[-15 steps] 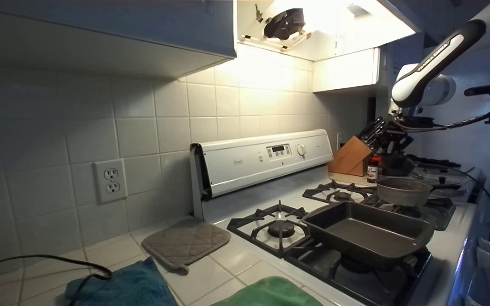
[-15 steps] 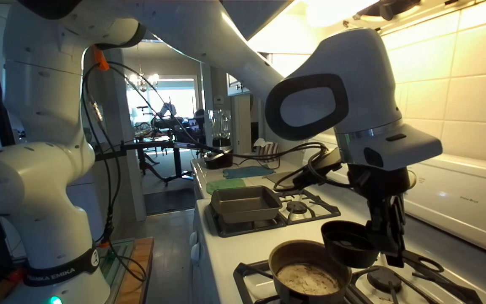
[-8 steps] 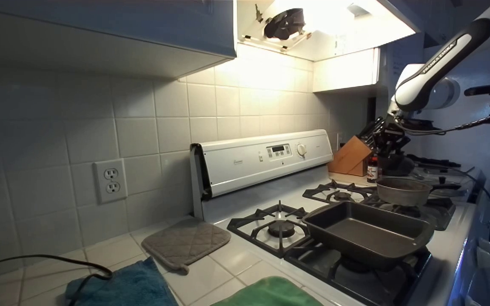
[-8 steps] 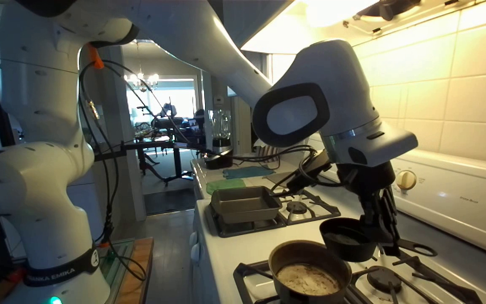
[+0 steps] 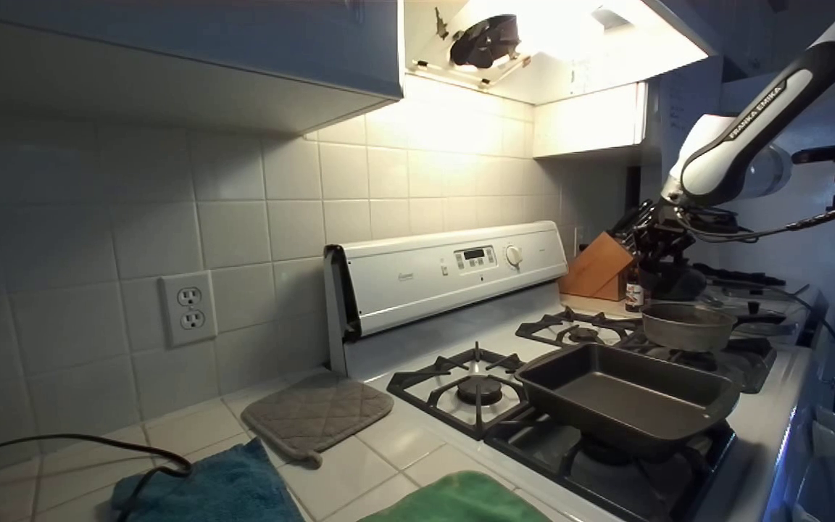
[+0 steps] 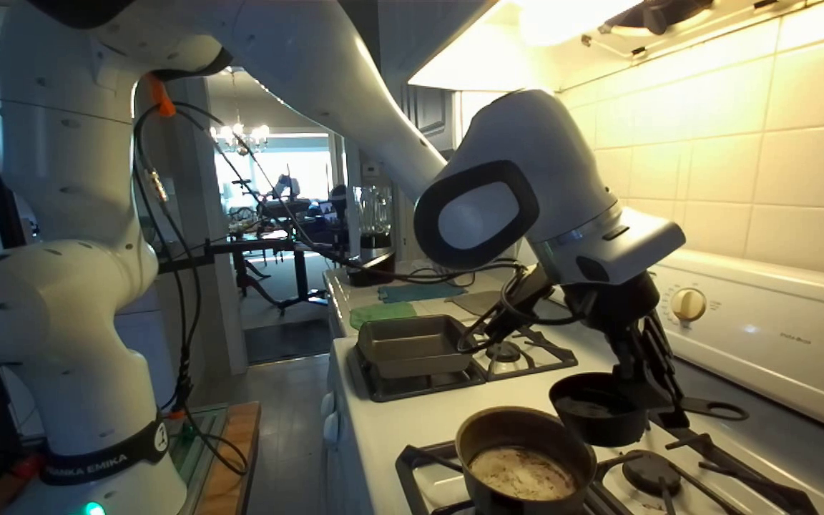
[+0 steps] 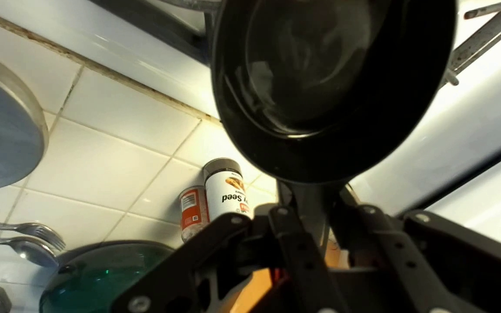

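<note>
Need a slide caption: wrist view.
Gripper holding a dark pan by its handle, white-labelled jar on the counter.

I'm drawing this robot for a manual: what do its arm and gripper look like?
The glossy, rounded white arm has a black oval ring and black FRANKA EMIKA lettering. Thin black cables loop beside it near an orange strip. The angular black gripper has slim links and silvery screws.

Black pan [image 7: 326, 98] — blue towel [image 5: 218, 486], green cloth [image 5: 461, 500] — grey diamond-quilted potholder [image 5: 320, 413].
</note>
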{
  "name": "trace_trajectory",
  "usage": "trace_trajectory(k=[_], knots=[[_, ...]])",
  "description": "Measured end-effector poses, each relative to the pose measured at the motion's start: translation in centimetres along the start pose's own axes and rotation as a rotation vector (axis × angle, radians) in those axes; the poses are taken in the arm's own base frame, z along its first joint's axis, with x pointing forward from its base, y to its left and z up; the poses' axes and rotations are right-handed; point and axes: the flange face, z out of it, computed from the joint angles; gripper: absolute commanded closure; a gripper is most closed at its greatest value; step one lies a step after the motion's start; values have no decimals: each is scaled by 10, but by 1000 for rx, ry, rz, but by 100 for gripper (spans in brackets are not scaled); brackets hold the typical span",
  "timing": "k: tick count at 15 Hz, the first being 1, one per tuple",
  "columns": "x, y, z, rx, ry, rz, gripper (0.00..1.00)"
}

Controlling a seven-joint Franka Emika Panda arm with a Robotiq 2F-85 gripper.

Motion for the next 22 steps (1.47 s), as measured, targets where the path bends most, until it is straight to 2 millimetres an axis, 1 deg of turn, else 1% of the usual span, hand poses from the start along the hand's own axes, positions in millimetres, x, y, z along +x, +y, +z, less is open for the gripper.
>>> trace_trajectory(k=[3, 11, 17, 22], knots=[[-6, 2, -4, 20, 39, -24, 94], [-23, 19, -25, 77, 123, -62, 94], [-25, 31, -31, 103, 183, -71, 94], [-26, 29, -33, 115, 201, -75, 94]])
